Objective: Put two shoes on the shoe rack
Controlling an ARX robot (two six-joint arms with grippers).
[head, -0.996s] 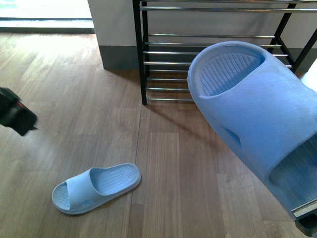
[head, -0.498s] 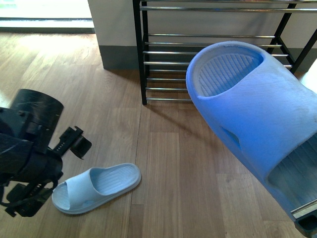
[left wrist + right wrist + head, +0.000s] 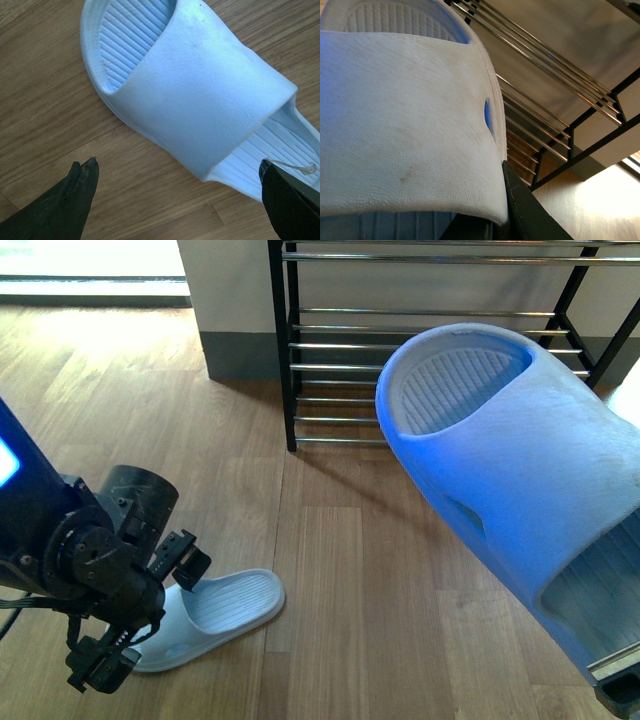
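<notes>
Left end effector (image 3: 148,618): spread wide and holding nothing, with its fingers on either side of the strap, probably lined up for a grasp.
Floor slide (image 3: 200,100): pale blue, lying flat near the floor's front-left corner, well apart from the rack.
Shoe rack (image 3: 430,340): chrome bars in a black frame, standing at the floor's far edge against the wall (image 3: 230,290).
Raised slide (image 3: 500,470): tilted, with its upper end toward the rack, seemingly ready for shelving.
Right end effector (image 3: 615,680): clamped on the raised slide's lower end.
Floor (image 3: 350,590): wood planks, sunlit at far left.

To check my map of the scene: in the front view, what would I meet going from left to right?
left gripper → pale blue slide on the floor → black left post of the shoe rack → pale blue slide held in the air
</notes>
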